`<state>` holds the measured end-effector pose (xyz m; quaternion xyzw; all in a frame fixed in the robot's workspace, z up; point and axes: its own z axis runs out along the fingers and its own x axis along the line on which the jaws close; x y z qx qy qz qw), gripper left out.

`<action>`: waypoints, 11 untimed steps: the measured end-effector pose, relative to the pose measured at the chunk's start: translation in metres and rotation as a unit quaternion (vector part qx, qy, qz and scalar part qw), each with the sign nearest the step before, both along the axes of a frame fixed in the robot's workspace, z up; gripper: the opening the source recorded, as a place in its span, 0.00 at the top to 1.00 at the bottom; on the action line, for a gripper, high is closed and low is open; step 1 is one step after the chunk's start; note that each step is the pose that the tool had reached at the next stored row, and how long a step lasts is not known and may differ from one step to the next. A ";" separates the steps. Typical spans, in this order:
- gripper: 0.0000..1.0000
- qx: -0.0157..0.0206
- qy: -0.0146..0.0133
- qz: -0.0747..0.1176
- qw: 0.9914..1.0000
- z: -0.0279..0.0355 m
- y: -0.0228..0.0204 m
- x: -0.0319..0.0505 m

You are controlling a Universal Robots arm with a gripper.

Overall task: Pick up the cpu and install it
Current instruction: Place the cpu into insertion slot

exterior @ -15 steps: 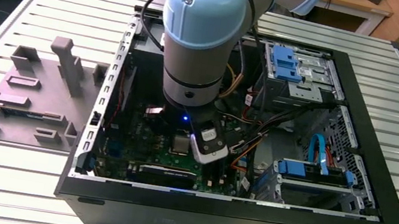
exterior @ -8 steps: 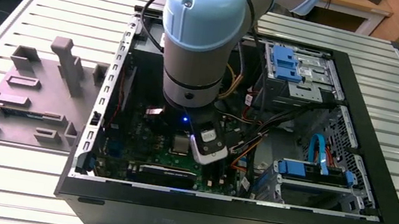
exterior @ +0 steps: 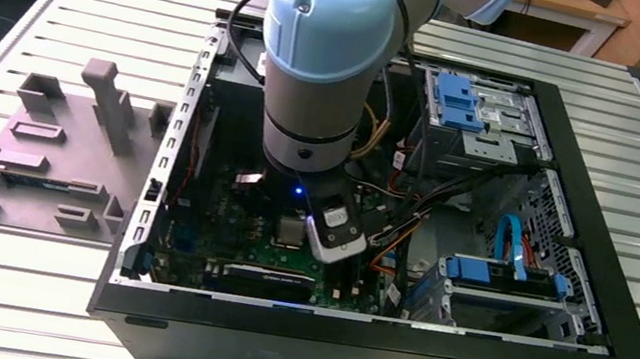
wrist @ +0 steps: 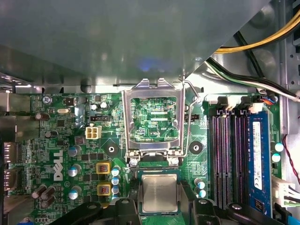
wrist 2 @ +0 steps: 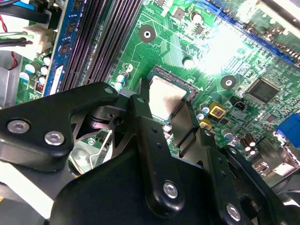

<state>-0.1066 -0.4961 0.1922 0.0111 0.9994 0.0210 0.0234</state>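
Observation:
The cpu (wrist: 159, 192), a small square chip with a silvery metal top, lies level over the socket on the green motherboard (wrist: 61, 136). In both wrist views my gripper (wrist: 159, 202) straddles it, one black finger pressed to each opposite edge, so it is shut on the cpu (wrist 2: 166, 96). The socket's metal load plate (wrist: 152, 117) stands flipped open just beyond the chip, its lever (wrist: 187, 122) raised. In the exterior view my arm (exterior: 320, 62) reaches straight down into the open computer case (exterior: 371, 339), over the board.
Dark memory slots (wrist: 227, 154) and a blue memory stick (wrist: 257, 159) run beside the socket. Yellow and black cables (wrist: 253, 44) cross nearby, with capacitors (wrist: 115, 180) close to the fingers. A grey fixture tray (exterior: 53, 145) lies on the slatted table at the exterior view's left. Blue drive bays (exterior: 464, 101) line the case.

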 end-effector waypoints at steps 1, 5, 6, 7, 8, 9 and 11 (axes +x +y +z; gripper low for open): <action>0.54 0.000 0.000 0.000 1.000 -0.0003 0.0000 0.0000; 0.54 0.000 0.000 0.000 1.000 -0.0008 0.0001 0.0000; 0.54 0.000 0.000 0.000 1.000 -0.0009 0.0001 0.0000; 0.54 0.000 0.000 0.000 1.000 -0.0009 0.0001 0.0000; 0.54 0.000 0.000 0.000 1.000 -0.0009 0.0001 0.0000; 0.54 0.000 0.000 0.000 1.000 -0.0009 0.0001 0.0000; 0.54 0.000 0.000 0.000 1.000 -0.0009 0.0001 0.0000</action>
